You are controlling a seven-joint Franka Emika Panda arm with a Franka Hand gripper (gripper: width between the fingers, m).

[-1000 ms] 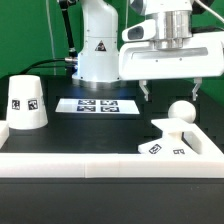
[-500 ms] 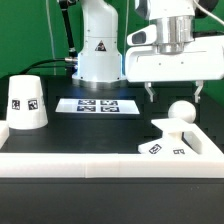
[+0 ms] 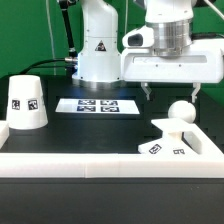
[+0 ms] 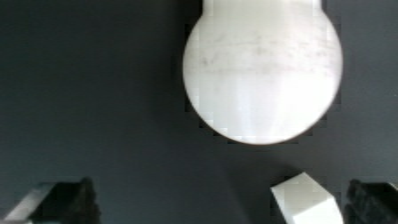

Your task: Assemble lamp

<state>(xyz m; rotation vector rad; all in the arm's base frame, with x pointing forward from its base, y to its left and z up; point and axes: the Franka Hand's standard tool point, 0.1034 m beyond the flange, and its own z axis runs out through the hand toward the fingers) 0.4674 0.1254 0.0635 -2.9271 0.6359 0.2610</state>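
Observation:
The white ball-shaped bulb (image 3: 181,112) lies on the table behind the flat angular lamp base (image 3: 172,146) at the exterior view's right. The base carries square tags. My gripper (image 3: 172,92) hangs just above the bulb, open and empty, with one finger on each side of it. In the wrist view the bulb (image 4: 263,70) fills the middle as a white oval, ahead of my gripper (image 4: 217,205), and a white corner of the base (image 4: 302,198) shows between the dark fingertips (image 4: 63,200). The cone-shaped shade (image 3: 25,103) with its black-and-white tags stands at the exterior view's left.
The marker board (image 3: 98,105) lies flat mid-table in front of the white robot pedestal (image 3: 98,50). A low white wall (image 3: 70,160) runs along the front and left side of the table.
My gripper has stayed nearly in place, above the bulb. The bulb, base and shade have not moved.

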